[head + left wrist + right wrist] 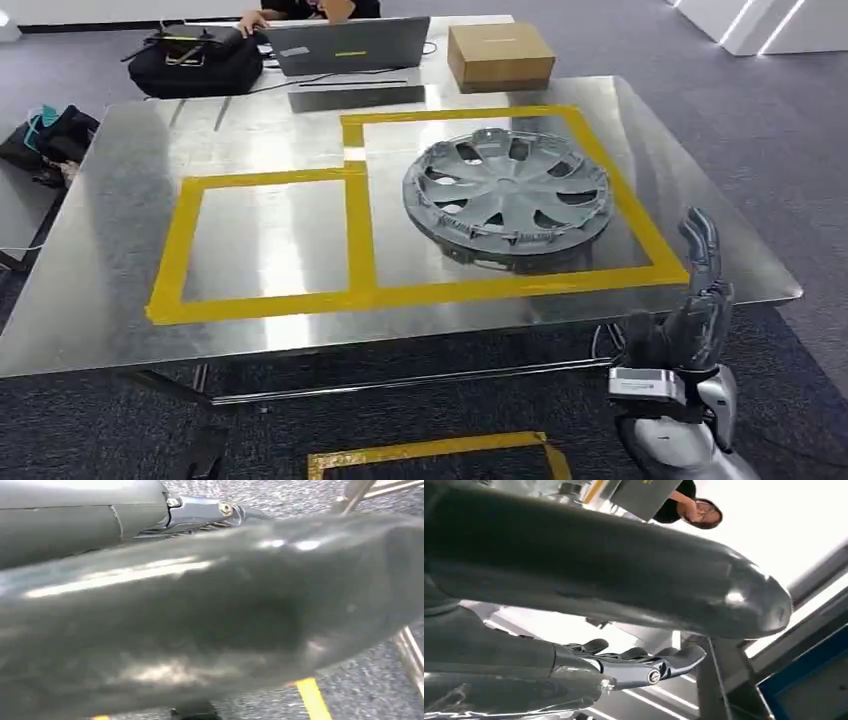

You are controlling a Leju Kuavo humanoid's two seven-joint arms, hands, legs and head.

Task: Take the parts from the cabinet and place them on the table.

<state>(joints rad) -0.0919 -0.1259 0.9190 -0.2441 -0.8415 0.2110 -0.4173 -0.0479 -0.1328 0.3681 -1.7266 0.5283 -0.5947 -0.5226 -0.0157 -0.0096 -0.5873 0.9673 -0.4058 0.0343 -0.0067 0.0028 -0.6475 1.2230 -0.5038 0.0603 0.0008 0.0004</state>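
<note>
A grey plastic wheel cover (pixel 507 195) lies flat on the metal table (pixel 110 260), inside the right-hand rectangle of yellow tape (pixel 358 230). The left-hand rectangle holds nothing. My right hand (pixel 692 305) is raised off the table's near right corner, short of the wheel cover, fingers stretched up and apart, holding nothing. The right wrist view shows its thick thumb (pixel 624 575) and straight dark fingers (pixel 644 662) with nothing between them. In the left wrist view my left hand (pixel 200 610) hangs over the carpet, blurred, with nothing in it.
At the table's far side stand a laptop (pixel 345 45), a cardboard box (pixel 500 55) and a black bag (pixel 195 62), with a person (pixel 300 10) seated behind the laptop. Yellow tape (pixel 440 452) marks the carpet in front of the table.
</note>
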